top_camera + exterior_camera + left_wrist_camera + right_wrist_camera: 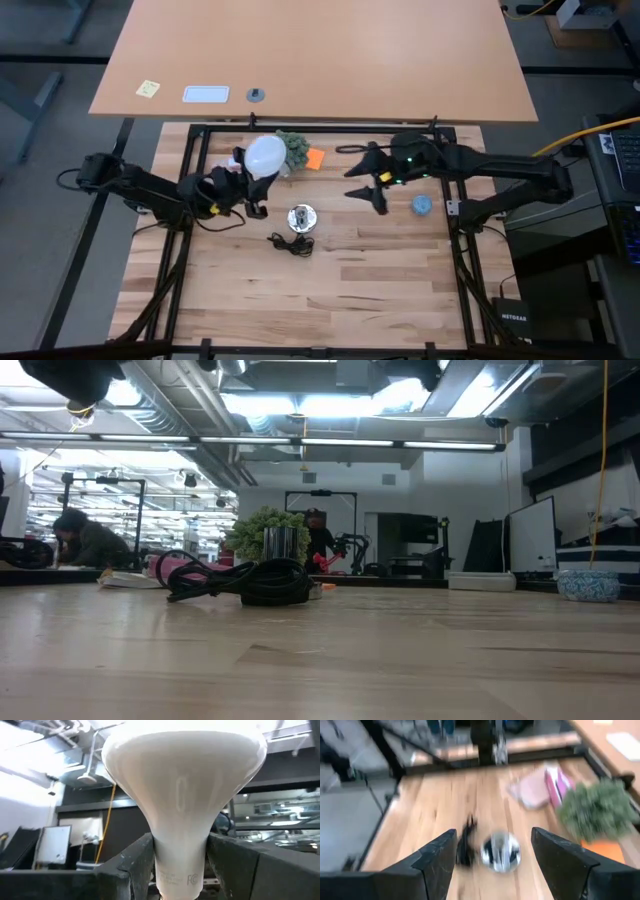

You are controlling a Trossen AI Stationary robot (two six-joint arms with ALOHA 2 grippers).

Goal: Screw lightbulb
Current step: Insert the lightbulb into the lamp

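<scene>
The lightbulb [265, 157] is frosted white, dome up, and is held off the table at the back left by my left gripper [252, 186], which is shut on it. It fills the left wrist view [182, 780]. The round silver socket disc [301, 217] lies flat on the table with its black cord [290, 243] coiled beside it. My right gripper [372, 186] hangs open and empty to the right of the socket. In its wrist view [494, 840] the socket [501, 851] shows between its fingers, farther off. My left gripper pinches the bulb's narrow neck [180, 862], just above the base, between its two fingers [132, 867]. The fingers come roughly level from the table's left and lie across the neck. The bulb stands upright, dome up, lifted clear of the table.
A green plant [293, 148] and an orange piece [315, 158] sit at the far edge to the right of the bulb. A blue bowl [422, 205] is at the right. A pink thing [540, 787] lies near the plant. Bare wood lies toward the near edge. People show in the room beyond [85, 540].
</scene>
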